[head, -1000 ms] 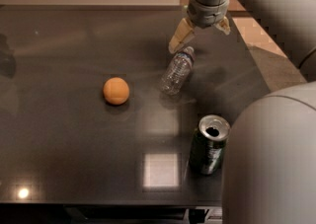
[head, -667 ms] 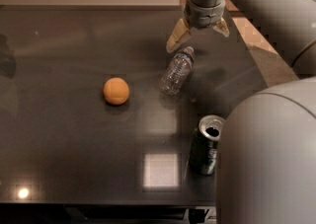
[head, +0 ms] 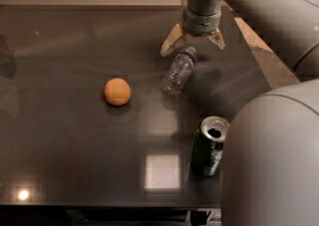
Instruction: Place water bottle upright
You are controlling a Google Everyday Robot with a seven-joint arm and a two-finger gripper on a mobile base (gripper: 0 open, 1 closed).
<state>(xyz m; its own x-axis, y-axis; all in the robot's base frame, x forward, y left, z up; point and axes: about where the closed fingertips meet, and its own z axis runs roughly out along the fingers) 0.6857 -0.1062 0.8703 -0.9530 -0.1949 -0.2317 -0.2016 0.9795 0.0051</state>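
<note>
Since a second ago the gripper [head: 193, 48] has edged lower, jaws spread wide and empty just above the cap of the water bottle [head: 178, 72]. That bottle lies unmoved on its side on the dark table [head: 60, 46]. An orange [head: 117, 91] sits left of the bottle, and an opened green drink can [head: 210, 148] stands in front of it.

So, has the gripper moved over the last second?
Yes. Against the bottle, which lies unmoved on the table, the gripper has dropped lower and slightly left; its open fingers now sit either side of the cap.
</note>
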